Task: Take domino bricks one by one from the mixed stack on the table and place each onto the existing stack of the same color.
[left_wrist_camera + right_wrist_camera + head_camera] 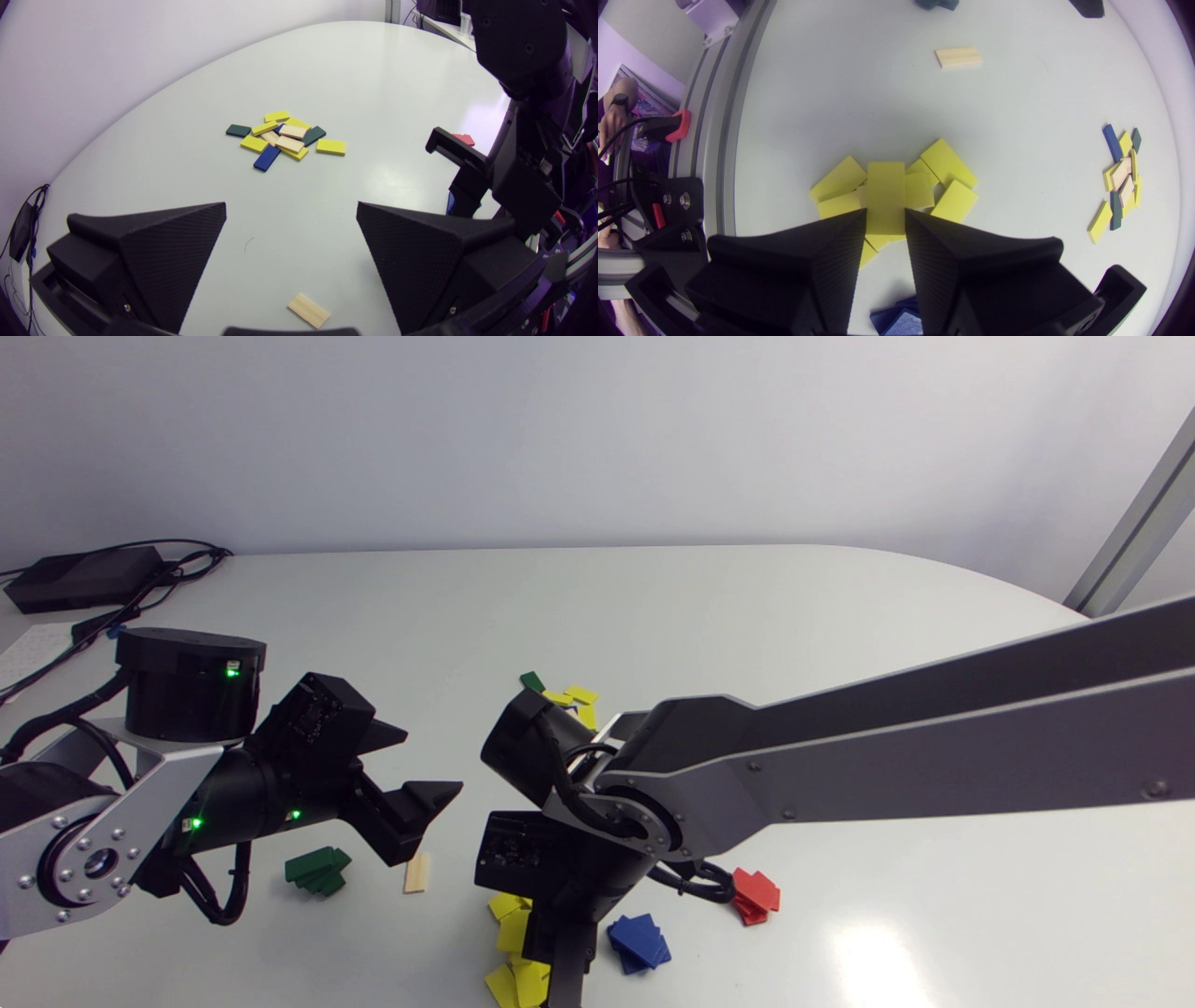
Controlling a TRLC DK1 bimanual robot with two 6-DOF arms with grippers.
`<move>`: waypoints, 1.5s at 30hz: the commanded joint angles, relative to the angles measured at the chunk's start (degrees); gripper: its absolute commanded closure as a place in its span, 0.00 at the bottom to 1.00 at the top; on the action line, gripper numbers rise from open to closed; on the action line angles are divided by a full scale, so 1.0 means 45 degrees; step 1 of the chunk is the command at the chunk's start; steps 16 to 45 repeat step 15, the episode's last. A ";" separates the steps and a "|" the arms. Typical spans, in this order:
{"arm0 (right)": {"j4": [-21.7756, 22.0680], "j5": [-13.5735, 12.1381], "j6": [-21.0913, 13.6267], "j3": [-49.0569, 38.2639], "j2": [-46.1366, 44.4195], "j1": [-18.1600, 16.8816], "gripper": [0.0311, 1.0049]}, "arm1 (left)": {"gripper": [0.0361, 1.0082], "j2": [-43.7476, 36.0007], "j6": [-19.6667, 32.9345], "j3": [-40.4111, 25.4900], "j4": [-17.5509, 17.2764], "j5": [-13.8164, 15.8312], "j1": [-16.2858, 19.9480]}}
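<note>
My right gripper hangs low over the yellow stack, near the table's front edge. Its fingertips press the two long sides of a yellow brick held in the air above that stack. In the head view the right arm's wrist hides most of this, and only part of the yellow stack shows. The mixed pile of yellow, wood, blue and dark green bricks sits mid-table, ahead of my left gripper. That gripper is open and holds nothing, above a single wood brick.
A blue stack lies just right of the yellow one, and a red stack further right. The green stack sits under my left arm, with the wood brick beside it. A black box and cables occupy the far left corner.
</note>
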 commanded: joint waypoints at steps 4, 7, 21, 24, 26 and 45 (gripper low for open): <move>-0.0233 -0.0044 -0.0117 0.0052 0.0256 -0.0006 0.61 | 0.01 -0.0161 -0.0033 -0.0276 0.0176 0.0114 0.0034; -0.0175 -0.0064 -0.0019 -0.0026 0.0159 -0.0025 0.58 | 0.01 -0.0161 -0.0033 -0.0276 0.0176 0.0114 0.0014; -0.0546 0.0014 0.0255 0.0013 -0.1384 -0.0045 0.52 | 0.01 -0.0180 -0.0033 -0.0295 0.0156 0.0114 -0.0025; -0.0546 0.0014 0.0255 0.0013 -0.1384 -0.0045 0.52 | 0.01 -0.0180 -0.0033 -0.0295 0.0156 0.0114 -0.0025; -0.0546 0.0014 0.0255 0.0013 -0.1384 -0.0045 0.52 | 0.01 -0.0180 -0.0033 -0.0295 0.0156 0.0114 -0.0025; -0.0546 0.0014 0.0255 0.0013 -0.1384 -0.0045 0.52 | 0.01 -0.0180 -0.0033 -0.0295 0.0156 0.0114 -0.0025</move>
